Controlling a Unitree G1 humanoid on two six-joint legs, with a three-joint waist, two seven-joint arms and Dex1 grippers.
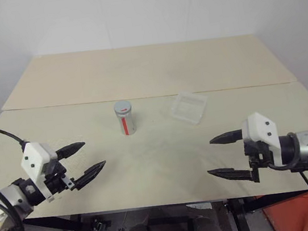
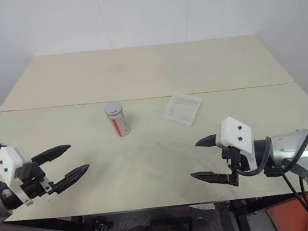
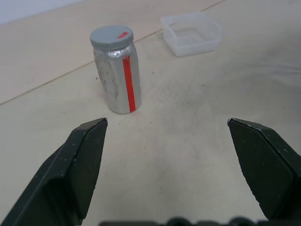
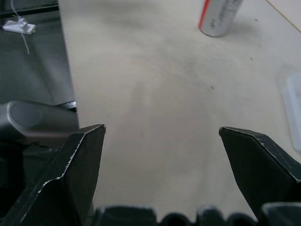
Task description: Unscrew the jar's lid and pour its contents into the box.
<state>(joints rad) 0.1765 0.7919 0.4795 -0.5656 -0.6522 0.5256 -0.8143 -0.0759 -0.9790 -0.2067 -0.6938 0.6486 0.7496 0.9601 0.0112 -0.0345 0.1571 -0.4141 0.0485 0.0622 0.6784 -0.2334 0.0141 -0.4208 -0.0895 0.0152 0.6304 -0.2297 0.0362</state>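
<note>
Jar [image 1: 125, 118] stands upright near the middle of the pale table [image 1: 136, 72], just on the near side of the seam that runs across the tabletop, its silver-grey side showing a vertical red stripe that faces the robot. Its lid [image 1: 122, 106], a flat grey disc with a small red mark on top, sits closed on the jar's mouth. Off to the jar's right, apart from it and at about the same depth on the table, lies the box [image 1: 189, 107], a shallow clear plastic tray with rounded corners, turned a little askew; it looks empty. Both arms hang above the near part of the table, well short of either thing. At the left, the left gripper [image 1: 83, 159] has its two black fingers spread wide with nothing between them, pointing toward the table's middle; in its wrist view the jar stands ahead between the fingers, with the box farther back. At the right, the right gripper [image 1: 224, 155] is likewise spread and empty, aimed inward and slightly downward over bare tabletop.
</note>
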